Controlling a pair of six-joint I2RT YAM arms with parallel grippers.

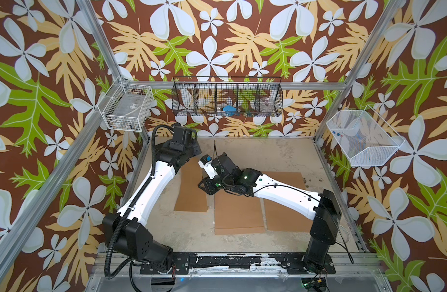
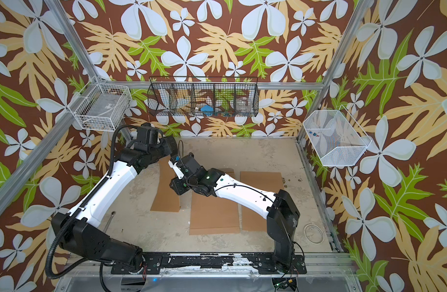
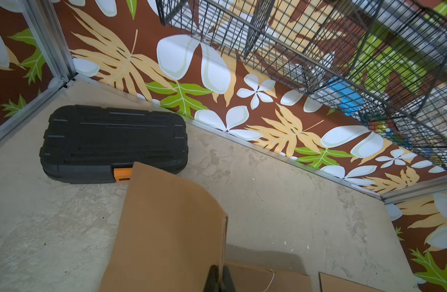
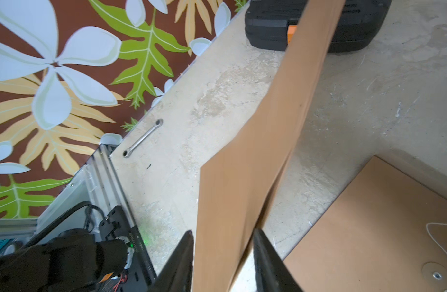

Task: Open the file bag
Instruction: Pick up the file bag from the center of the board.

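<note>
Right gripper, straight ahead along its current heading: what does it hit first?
The file bag: its raised sheet stands between the open jaws of the right gripper, so it would ride further onto that. Past it, roughly in line, lies the black case, though depth is hard to judge.

Past the left end effector [image 3: 219, 272], a black tool case [image 3: 111, 141] blocks the corner, and a black wire basket [image 3: 343, 50] hangs above. The raised file bag [image 3: 166, 227] stands between the jaws of the right end effector [image 4: 223, 233]. Bare tabletop [image 3: 305, 215] beside both is free.
</note>
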